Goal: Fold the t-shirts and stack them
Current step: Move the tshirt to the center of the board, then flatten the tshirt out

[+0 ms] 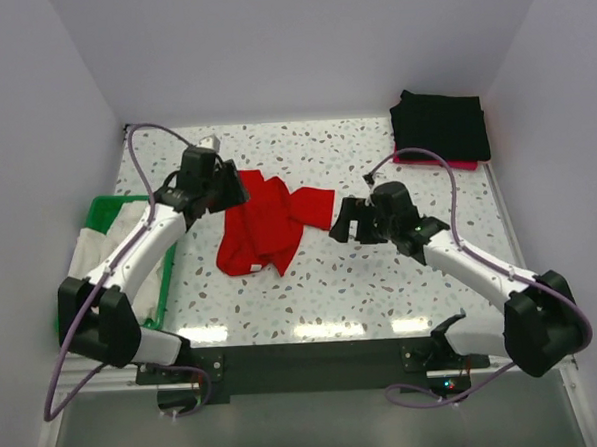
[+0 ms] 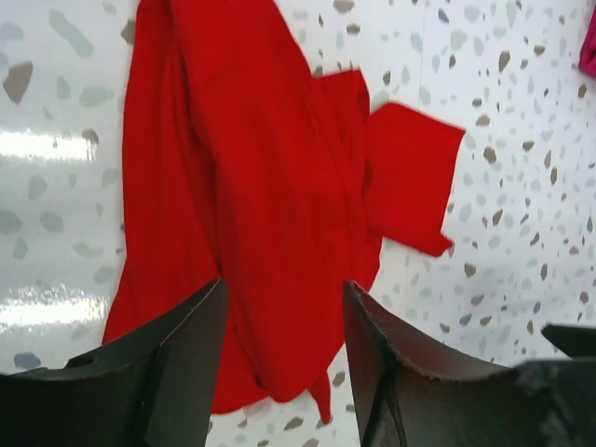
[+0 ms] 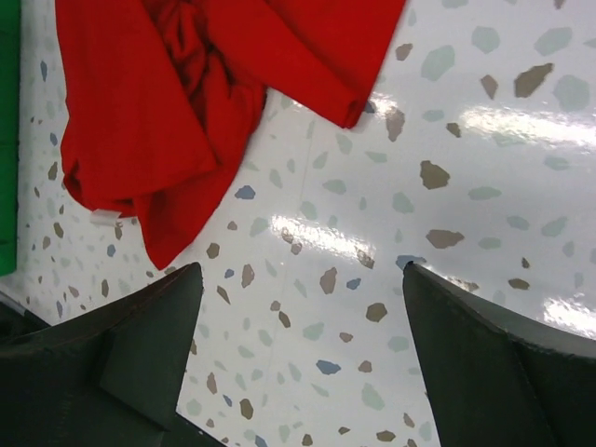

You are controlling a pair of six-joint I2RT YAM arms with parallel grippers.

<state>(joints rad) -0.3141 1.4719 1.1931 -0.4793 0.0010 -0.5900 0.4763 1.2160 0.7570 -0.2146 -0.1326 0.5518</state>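
A plain bright red t-shirt [image 1: 267,225] lies crumpled on the speckled table, one sleeve spread to the right. My left gripper [image 1: 229,187] is open above its left part; in the left wrist view the shirt [image 2: 261,186] shows between and beyond the spread fingers [image 2: 186,358]. My right gripper [image 1: 347,224] is open over bare table just right of the shirt; the right wrist view shows the shirt [image 3: 158,112] ahead of the fingers [image 3: 149,345]. Folded black shirts [image 1: 440,124] are stacked at the back right. White cloth [image 1: 83,260] lies in the basket at the left.
A green plastic basket [image 1: 107,205] stands at the table's left edge beside the left arm. A pink edge [image 1: 461,163] shows under the black stack. White walls enclose the table at the back and sides.
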